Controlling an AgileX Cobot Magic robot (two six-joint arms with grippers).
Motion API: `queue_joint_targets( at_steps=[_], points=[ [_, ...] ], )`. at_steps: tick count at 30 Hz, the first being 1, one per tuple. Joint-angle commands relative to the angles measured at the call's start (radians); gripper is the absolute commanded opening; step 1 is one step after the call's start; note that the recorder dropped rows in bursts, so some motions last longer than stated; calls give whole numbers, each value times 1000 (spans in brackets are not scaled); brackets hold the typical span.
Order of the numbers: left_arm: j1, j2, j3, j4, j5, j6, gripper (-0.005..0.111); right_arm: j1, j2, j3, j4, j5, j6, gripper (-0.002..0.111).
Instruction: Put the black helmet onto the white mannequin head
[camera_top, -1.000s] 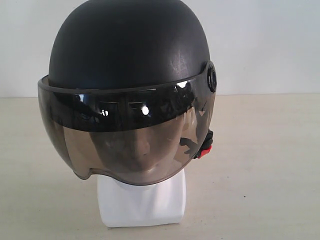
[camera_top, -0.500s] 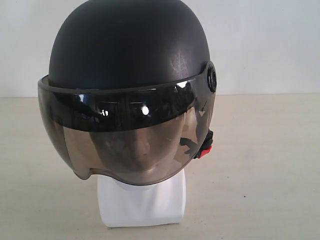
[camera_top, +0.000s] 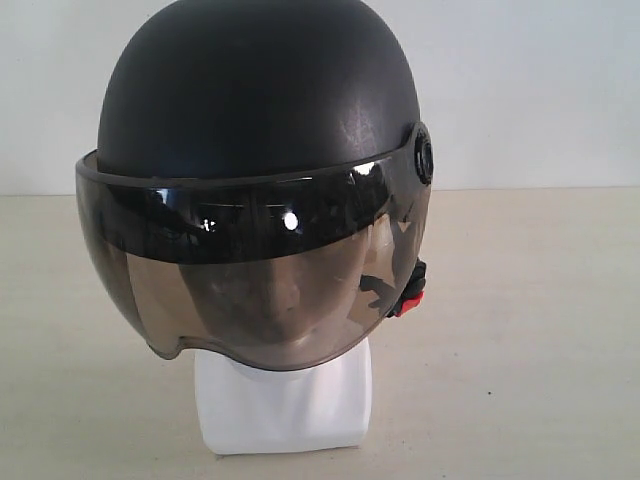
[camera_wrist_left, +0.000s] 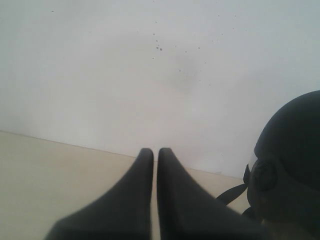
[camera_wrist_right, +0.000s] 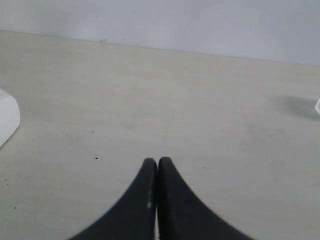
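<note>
The black helmet sits on the white mannequin head, whose face shows dimly through the smoky visor; the red buckle clip hangs at the side. Neither gripper appears in the exterior view. In the left wrist view my left gripper is shut with nothing in it, and the helmet stands off to one side of it, apart. My right gripper is shut and empty over bare tabletop, with a corner of the head's white base at the frame's edge.
A beige tabletop surrounds the head, backed by a white wall. A small pale object shows at the edge of the right wrist view.
</note>
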Motion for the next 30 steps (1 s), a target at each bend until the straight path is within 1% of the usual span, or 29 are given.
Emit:
queue_joint_targets(
  at_steps=[1,5,7,10,12,15,17,19,23,25,30],
  points=[
    [2,-7,3,-4,10,-5,4,-6,-5,0,-1,0,-5,0],
    [-3,-21,3,-4,24,3,4,-6,-5,0,-1,0,-5,0],
    [-22,-38,7,-4,21,3,4,-6,-5,0,-1,0,-5,0],
    [-82,-67,32,-4,21,3,4,-6,-5,0,-1,0,-5,0],
    [-130,-91,67,-4,21,34,4,-6,-5,0,-1,0,-5,0],
    [-187,-120,128,-4,21,125,4,-6,-5,0,-1,0,-5,0],
    [-210,-141,166,-4,21,207,4,-6,-5,0,-1,0,-5,0],
    [-215,-159,198,-4,21,273,4,-6,-5,0,-1,0,-5,0],
    [-215,-177,219,-4,17,274,4,-6,-5,0,-1,0,-5,0],
    [-215,-177,219,-73,17,274,4,-6,-5,0,-1,0,-5,0],
    [-238,-177,219,-346,38,274,4,-6,-5,0,-1,0,-5,0]
  ],
)
